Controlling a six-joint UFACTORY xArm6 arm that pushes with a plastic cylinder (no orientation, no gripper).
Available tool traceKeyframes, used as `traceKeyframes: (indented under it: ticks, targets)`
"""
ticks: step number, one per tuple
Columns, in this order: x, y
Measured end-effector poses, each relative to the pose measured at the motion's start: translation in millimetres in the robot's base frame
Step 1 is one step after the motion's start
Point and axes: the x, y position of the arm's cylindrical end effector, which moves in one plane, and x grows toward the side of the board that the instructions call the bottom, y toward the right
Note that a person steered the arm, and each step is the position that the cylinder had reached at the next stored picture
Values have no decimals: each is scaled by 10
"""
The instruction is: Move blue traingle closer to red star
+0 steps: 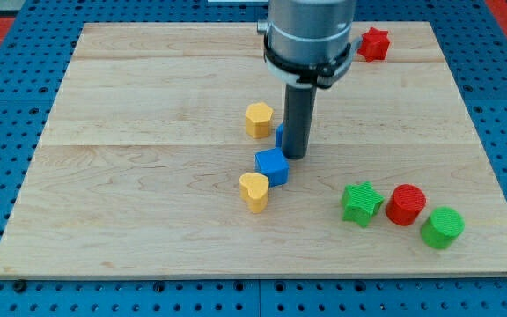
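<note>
Blue triangle [280, 136] is mostly hidden behind my rod, just a sliver poking out on its left side near the board's middle. No claw on this rig, so nothing released or clenched; my tip [295, 157] sits touching that sliver, with the blue cube [272, 165] just below-left. Yellow blocks: one [258, 119] up-left, a heart [253, 190] below the cube. Red star [373, 43] is well apart at top right. Green star [360, 203], red cylinder [405, 204] and green cylinder [442, 227] cluster bottom right.

Blue triangle [280, 136] mid-board, red star [374, 43] top right
</note>
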Motion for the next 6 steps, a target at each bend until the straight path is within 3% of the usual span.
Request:
traceKeyframes:
  ticks: [1,3,4,5,6]
  targets:
    - [-467,143]
    - [-244,-118]
    - [-846,-450]
    - [-1311,-272]
    - [-1414,194]
